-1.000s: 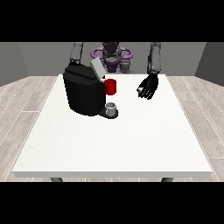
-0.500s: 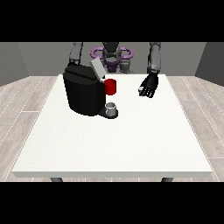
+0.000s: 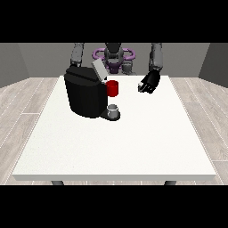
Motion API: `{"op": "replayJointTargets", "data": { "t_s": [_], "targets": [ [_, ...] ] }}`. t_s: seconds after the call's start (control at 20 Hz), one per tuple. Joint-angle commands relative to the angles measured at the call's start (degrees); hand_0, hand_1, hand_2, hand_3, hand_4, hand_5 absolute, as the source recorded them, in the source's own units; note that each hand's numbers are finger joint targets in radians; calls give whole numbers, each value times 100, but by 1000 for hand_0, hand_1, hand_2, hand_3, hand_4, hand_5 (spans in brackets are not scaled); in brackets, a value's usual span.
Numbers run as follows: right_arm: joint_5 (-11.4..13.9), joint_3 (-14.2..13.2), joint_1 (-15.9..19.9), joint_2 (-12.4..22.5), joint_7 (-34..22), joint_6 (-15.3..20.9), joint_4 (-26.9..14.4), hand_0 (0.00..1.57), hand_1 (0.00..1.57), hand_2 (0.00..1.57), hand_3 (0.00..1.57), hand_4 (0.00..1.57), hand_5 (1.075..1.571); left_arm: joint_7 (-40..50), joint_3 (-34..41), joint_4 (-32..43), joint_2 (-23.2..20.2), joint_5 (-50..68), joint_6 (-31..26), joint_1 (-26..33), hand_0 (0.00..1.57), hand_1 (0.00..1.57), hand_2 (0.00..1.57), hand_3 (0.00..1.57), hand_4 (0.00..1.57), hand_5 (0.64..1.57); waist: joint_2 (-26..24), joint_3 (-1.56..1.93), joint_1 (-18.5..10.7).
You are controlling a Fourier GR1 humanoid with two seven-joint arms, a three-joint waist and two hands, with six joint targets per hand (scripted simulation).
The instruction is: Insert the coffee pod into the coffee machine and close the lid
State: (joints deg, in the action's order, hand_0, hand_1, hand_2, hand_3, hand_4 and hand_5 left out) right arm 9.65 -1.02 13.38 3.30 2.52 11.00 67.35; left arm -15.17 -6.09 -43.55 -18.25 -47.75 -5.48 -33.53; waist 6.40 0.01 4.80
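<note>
The black, boxy coffee machine (image 3: 85,95) is seen with its grey lid (image 3: 99,70) raised. A small grey thing (image 3: 113,109) rests on its base; whether it is the pod cannot be told. The black hand at the view's right (image 3: 149,83) hangs apart, fingers curled, holding a small pale thing. The lid could be knocked by a careless reach.

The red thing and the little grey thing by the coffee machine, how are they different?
The red thing at the machine is bright red; the grey thing is pale grey. The red thing sits higher, beside the raised lid; the grey thing sits lower, on the dark base at the front of the coffee machine. The red thing looks bigger. Both look like small cups.
</note>
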Motion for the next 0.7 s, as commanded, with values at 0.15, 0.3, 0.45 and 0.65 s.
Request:
{"op": "replayJointTargets", "data": {
  "t_s": [0.15,0.3,0.45,0.65],
  "targets": [
    [19,-137,-55,9,273,57,-579,0,0,0,0,0,1571,224,165,-384,-4,232,-1054,-552,1403,1403,1395,1319,502,1571,-329,2,-153],
    [137,-21,171,-27,153,92,-529,0,0,0,0,0,1571,786,121,-462,405,256,-1347,-938,1402,1402,1390,1329,542,1571,-443,1,-6],
    [32,-14,68,-11,195,-72,-343,0,0,0,0,0,1571,536,379,-392,73,274,-1450,-894,1402,1402,1390,1329,542,1571,-368,-1,119],
    [119,69,207,-252,155,158,-395,0,0,0,0,0,1571,711,465,-477,40,291,-1720,-1308,1418,1418,1400,1334,534,1571,-354,0,151]
  ]
}}
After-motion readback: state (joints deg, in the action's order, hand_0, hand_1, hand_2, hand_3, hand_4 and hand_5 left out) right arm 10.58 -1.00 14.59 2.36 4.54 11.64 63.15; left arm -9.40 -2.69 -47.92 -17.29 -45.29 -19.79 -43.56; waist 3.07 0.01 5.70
